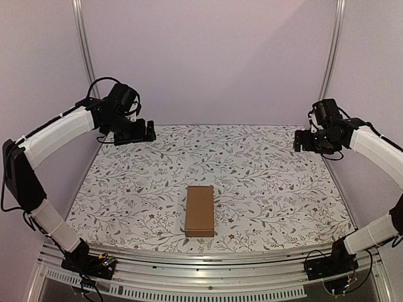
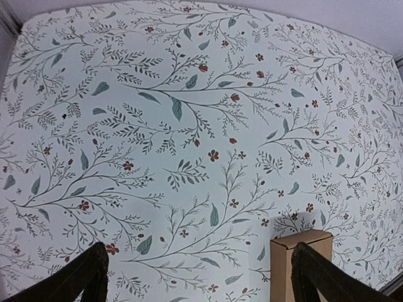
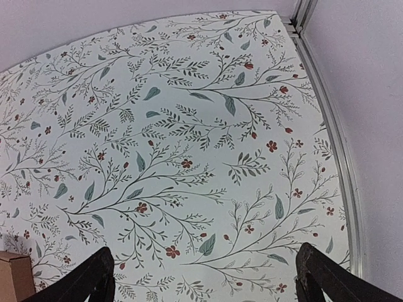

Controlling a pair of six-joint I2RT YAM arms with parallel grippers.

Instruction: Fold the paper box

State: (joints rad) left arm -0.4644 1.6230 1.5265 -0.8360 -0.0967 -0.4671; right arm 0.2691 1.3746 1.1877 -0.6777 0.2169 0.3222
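Observation:
The paper box (image 1: 199,211) is a slim brown cardboard box, closed, lying flat on the flowered table near its front edge. Its end also shows at the bottom right of the left wrist view as the paper box (image 2: 289,258), and a corner of the paper box (image 3: 14,275) shows at the bottom left of the right wrist view. My left gripper (image 1: 145,132) hangs high at the back left, open and empty. My right gripper (image 1: 302,141) hangs high at the back right, open and empty. Both are far from the box.
The flowered tablecloth (image 1: 264,182) covers the table. Aluminium rails (image 1: 208,258) run along the front edge, and upright posts (image 1: 85,50) stand at the back corners. Pale walls close in the sides and back.

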